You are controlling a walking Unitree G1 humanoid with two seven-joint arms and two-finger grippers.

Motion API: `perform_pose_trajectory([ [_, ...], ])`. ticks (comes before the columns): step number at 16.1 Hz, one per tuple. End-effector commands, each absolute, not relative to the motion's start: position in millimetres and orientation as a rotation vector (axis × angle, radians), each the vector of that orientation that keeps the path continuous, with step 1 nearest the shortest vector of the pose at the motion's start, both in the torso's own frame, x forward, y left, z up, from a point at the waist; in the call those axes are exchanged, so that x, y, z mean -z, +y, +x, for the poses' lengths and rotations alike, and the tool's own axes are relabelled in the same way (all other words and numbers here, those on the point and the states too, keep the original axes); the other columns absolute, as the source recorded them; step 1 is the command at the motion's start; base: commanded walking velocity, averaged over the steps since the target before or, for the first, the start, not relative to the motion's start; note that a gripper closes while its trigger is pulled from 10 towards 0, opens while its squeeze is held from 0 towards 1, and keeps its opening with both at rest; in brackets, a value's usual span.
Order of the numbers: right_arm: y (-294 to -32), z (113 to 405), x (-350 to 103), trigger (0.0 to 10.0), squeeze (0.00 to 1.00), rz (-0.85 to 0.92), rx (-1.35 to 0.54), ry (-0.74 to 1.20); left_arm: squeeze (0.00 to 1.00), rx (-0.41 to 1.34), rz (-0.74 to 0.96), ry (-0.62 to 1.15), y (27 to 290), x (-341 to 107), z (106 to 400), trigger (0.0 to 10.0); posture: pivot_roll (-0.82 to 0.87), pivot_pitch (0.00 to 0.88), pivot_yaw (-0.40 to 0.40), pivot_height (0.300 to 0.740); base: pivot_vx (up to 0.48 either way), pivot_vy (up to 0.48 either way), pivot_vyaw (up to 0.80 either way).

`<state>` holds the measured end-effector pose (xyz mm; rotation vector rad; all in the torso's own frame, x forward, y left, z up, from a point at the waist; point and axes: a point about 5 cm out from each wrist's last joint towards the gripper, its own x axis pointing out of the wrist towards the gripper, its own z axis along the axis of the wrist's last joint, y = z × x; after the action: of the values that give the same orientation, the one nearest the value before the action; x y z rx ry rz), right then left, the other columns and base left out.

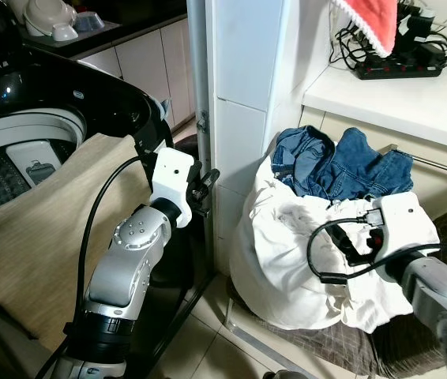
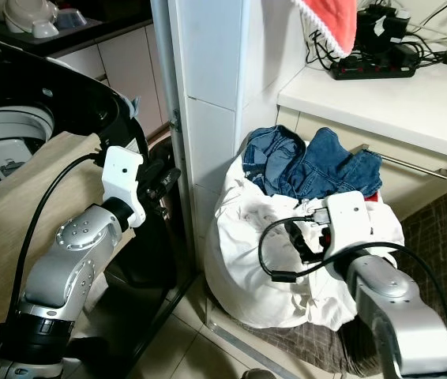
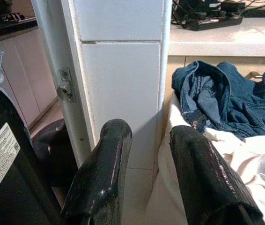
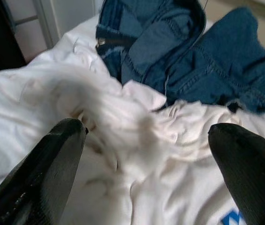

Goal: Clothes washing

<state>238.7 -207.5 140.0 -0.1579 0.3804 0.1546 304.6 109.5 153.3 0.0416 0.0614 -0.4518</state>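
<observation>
The laundry pile sits on a brown-covered seat at right, against a white tiled pillar and below the tabletop. It is a rounded mound, about as wide as tall. The bulk is crumpled white cloth; a blue denim garment lies across its far upper part, with a zip and seams visible in the right wrist view. A sliver of red shows at the denim's right edge.

The right end effector is over the near right side of the pile, pointing down into the white cloth. Its two fingers are spread wide apart, released, with cloth between and below them; whether they touch it cannot be told.

The left end effector is held up left of the pillar, pointing toward it, well apart from the pile. Its fingers are parted, grasping nothing.

At far left stands a washing machine with its lid up. A beige cloth is draped over its near edge. A power strip lies on the tabletop.
</observation>
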Motion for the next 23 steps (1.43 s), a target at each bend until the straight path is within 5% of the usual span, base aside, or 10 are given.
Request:
perform_pose_trajectory([
  [1,-207.4,241.2,-143.9,10.0,0.0,-0.17,-0.131,0.359,0.0,0.444,0.048,0.048,111.6,-156.8,303.2,10.0,-0.21,0.017,0.036,0.74,0.0,0.0,0.0],
  [2,-210.1,240.4,-140.3,10.0,0.17,-0.151,-0.123,0.394,0.0,0.464,0.052,0.046,110.0,-156.8,302.4,10.0,-0.21,0.015,0.037,0.74,0.0,0.0,0.0],
  [3,-210.9,240.0,-139.5,10.0,0.89,-0.141,-0.127,0.407,0.0,0.475,0.051,0.046,109.2,-156.9,301.8,10.0,-0.21,0.015,0.037,0.74,0.0,0.0,0.0],
  [4,-211.6,239.8,-139.1,10.0,1.0,-0.134,-0.131,0.415,0.0,0.486,0.052,0.045,108.5,-157.3,301.3,10.0,-0.21,0.015,0.037,0.74,0.0,0.0,0.0],
  [9,-226.4,251.4,-116.3,10.0,1.0,-0.068,-0.141,0.602,0.0,0.734,0.111,0.046,102.5,-160.0,292.3,10.0,-0.2,0.0,0.041,0.74,0.0,0.0,0.0],
  [11,-226.3,262.2,-106.6,10.0,0.0,-0.06,-0.209,0.602,0.0,0.793,0.136,0.057,104.7,-158.8,288.7,10.0,-0.2,0.0,0.046,0.74,0.0,0.0,0.0],
  [14,-231.8,278.2,-95.9,10.0,0.0,-0.084,-0.252,0.603,0.0,0.794,0.161,0.043,107.8,-160.6,290.5,10.0,-0.19,0.0,0.042,0.74,0.0,0.0,0.0],
  [16,-232.8,279.4,-96.1,6.6,0.0,-0.096,-0.252,0.604,0.0,0.797,0.162,0.043,108.1,-161.0,290.1,10.0,-0.19,0.0,0.04,0.74,0.0,0.0,0.0],
  [17,-233.3,282.1,-95.6,0.0,0.0,-0.065,-0.265,0.608,0.0,0.805,0.165,0.046,109.7,-160.8,288.3,10.0,-0.19,0.0,0.038,0.74,0.0,0.0,0.0],
  [23,-229.7,276.7,-91.9,0.0,0.0,0.048,-0.355,0.612,0.0,0.958,0.081,0.03,101.3,-165.0,276.0,10.0,-0.19,0.0,0.041,0.74,0.0,0.0,0.0],
])
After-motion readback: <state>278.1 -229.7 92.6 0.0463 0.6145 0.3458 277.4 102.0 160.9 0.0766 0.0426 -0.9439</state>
